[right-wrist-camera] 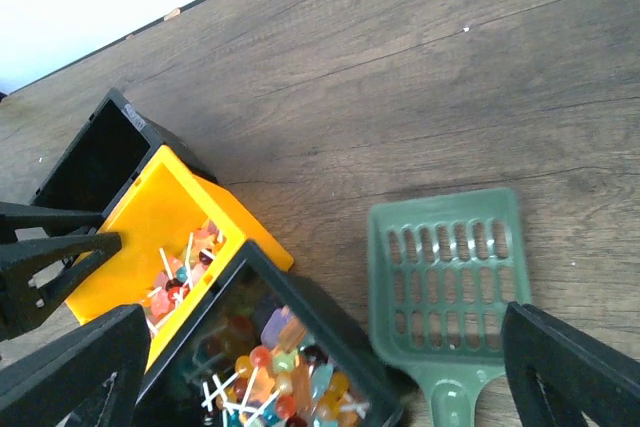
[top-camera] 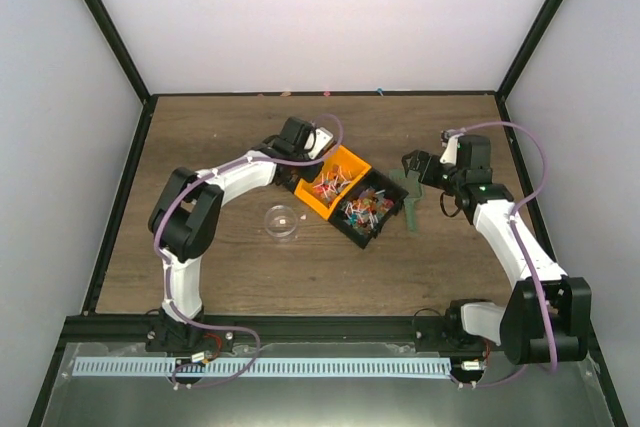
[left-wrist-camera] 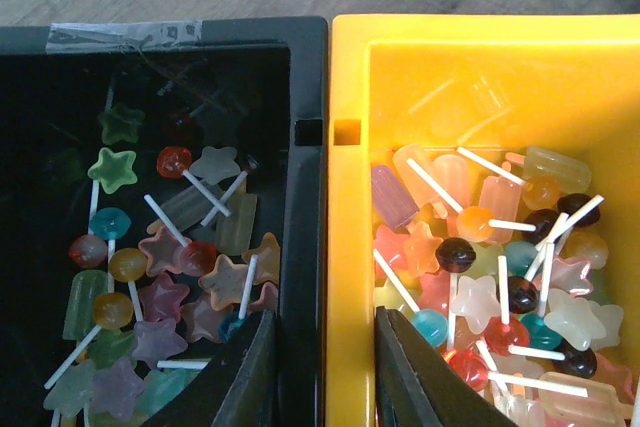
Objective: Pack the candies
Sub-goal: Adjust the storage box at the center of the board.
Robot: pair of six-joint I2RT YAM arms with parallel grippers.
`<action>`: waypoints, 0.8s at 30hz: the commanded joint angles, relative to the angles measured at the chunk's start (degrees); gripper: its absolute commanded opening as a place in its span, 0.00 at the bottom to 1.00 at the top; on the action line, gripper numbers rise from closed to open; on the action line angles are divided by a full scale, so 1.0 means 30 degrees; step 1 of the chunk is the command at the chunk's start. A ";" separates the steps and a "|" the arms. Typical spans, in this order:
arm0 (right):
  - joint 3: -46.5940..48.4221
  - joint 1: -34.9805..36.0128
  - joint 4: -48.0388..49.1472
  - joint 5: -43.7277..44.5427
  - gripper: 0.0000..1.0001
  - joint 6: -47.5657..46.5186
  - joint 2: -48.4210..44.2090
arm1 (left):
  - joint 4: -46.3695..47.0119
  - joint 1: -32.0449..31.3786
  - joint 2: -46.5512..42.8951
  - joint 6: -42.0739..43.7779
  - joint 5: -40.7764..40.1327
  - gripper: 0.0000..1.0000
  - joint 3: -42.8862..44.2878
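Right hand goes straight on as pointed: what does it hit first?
Probably the green scoop, which sits between the open right hand's fingers, around its slotted end. Depth is hard to judge from here.

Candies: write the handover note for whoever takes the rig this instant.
Left hand: closed across the touching walls of the black bin and yellow bin, one finger in each.
Right hand: open above the green scoop, not gripping it.
Candies: in both bins.
Clear jar: beside the bins, looks empty.
Done: nothing packed.
Left: probably scoop candies into the jar.
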 commanded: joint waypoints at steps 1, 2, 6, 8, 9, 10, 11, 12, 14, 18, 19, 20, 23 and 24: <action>0.1290 -0.0130 -0.0441 -0.0074 0.97 0.0845 0.0293 | -0.0901 0.0086 0.0636 -0.2654 -0.1718 0.23 0.0835; 0.1541 -0.0117 -0.0615 0.0011 0.96 0.0933 0.0503 | -0.0776 0.0094 0.0547 -0.2990 -0.1761 0.21 0.0707; 0.2545 -0.0122 -0.1572 0.0626 0.91 0.0947 0.1666 | -0.0510 0.0064 0.0212 -0.4535 -0.2901 0.10 0.0243; 0.2895 -0.0117 -0.1912 0.0906 0.90 0.0810 0.2095 | -0.0900 0.0079 0.0275 -0.5251 -0.3587 0.05 0.0475; 0.2924 -0.0130 -0.1938 0.0998 0.90 0.0804 0.2212 | -0.1101 0.0060 0.0323 -0.5705 -0.4078 0.04 0.0607; 0.2913 -0.0117 -0.1879 0.1137 0.89 0.0799 0.2238 | -0.1277 0.0068 0.0376 -0.6118 -0.4473 0.04 0.0748; 0.2901 -0.0123 -0.1810 0.1232 0.89 0.0766 0.2277 | -0.1504 0.0072 0.0474 -0.6539 -0.4885 0.04 0.0926; 0.2914 -0.0131 -0.1739 0.1258 0.89 0.0655 0.2341 | -0.1744 0.0059 0.0641 -0.6987 -0.5430 0.04 0.1132; 0.3011 -0.0116 -0.1855 0.1513 0.89 0.0517 0.2603 | -0.2231 0.0057 0.0977 -0.7965 -0.6297 0.04 0.1703; 0.3296 -0.0115 -0.2556 0.2330 0.91 0.0444 0.3169 | -0.3625 0.0057 0.1983 -1.0180 -0.7577 0.04 0.3437; 0.3355 -0.0119 -0.2692 0.2498 0.91 0.0458 0.3272 | -0.4253 0.0068 0.2308 -1.0658 -0.7781 0.04 0.3987; 0.3392 -0.0116 -0.2768 0.2665 0.91 0.0459 0.3355 | -0.4597 0.0055 0.2638 -1.1076 -0.7821 0.04 0.4484; 0.3451 -0.0115 -0.2844 0.2988 0.91 0.0611 0.3526 | -0.5281 0.0061 0.3422 -1.1961 -0.7640 0.04 0.5706; 0.3517 -0.0115 -0.2882 0.3162 0.91 0.0665 0.3625 | -0.5428 0.0057 0.3620 -1.2140 -0.7599 0.04 0.6065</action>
